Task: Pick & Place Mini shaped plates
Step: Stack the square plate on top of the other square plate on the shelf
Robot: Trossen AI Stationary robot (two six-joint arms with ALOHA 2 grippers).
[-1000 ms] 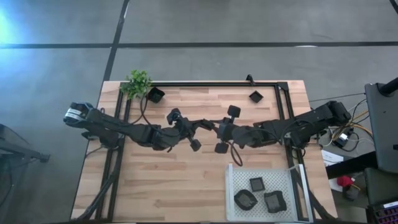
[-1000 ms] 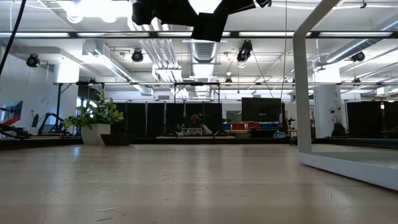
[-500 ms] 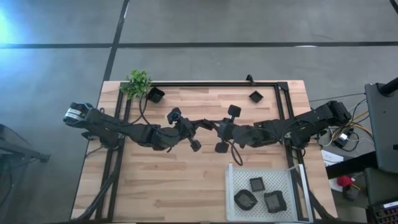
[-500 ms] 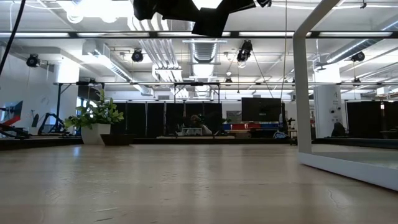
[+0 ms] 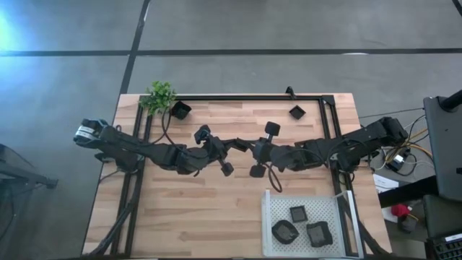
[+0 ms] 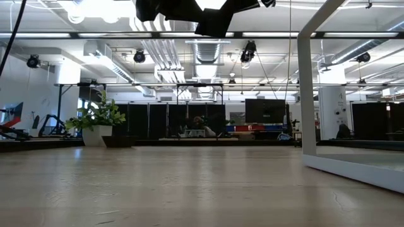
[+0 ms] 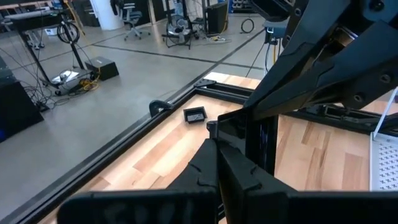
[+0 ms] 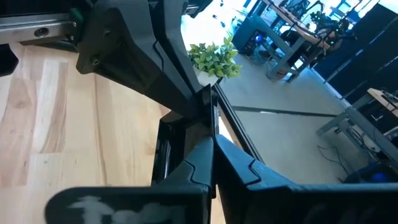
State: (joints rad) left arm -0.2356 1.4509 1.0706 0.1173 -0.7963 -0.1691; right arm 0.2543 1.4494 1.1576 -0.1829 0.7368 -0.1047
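Both arms are raised above the middle of the table, their grippers pointing at each other. My left gripper [image 5: 242, 144] [image 7: 217, 168] is shut, and so is my right gripper [image 5: 253, 147] [image 8: 212, 162]. Their tips stand close together, and a small black plate is held between them. Two small black plates lie flat on the wood at the far side, one [image 5: 180, 110] beside the plant and one [image 5: 297, 112] [image 7: 194, 114] farther right. Three more plates [image 5: 297, 214] [image 5: 284, 232] [image 5: 318, 234] lie in the white perforated tray [image 5: 274, 206] at the near right.
A small green plant [image 5: 159, 96] [image 8: 214, 57] stands at the far left corner. A black frame rail [image 5: 245, 97] runs along the far edge and down both sides. Bare wood lies at the near left and under the raised arms.
My right gripper has shut while staying in place above the table's middle. In the low view a dark part of it at the top has drawn upward. My left gripper stays shut and still. The plates on the table and in the tray have kept their places.
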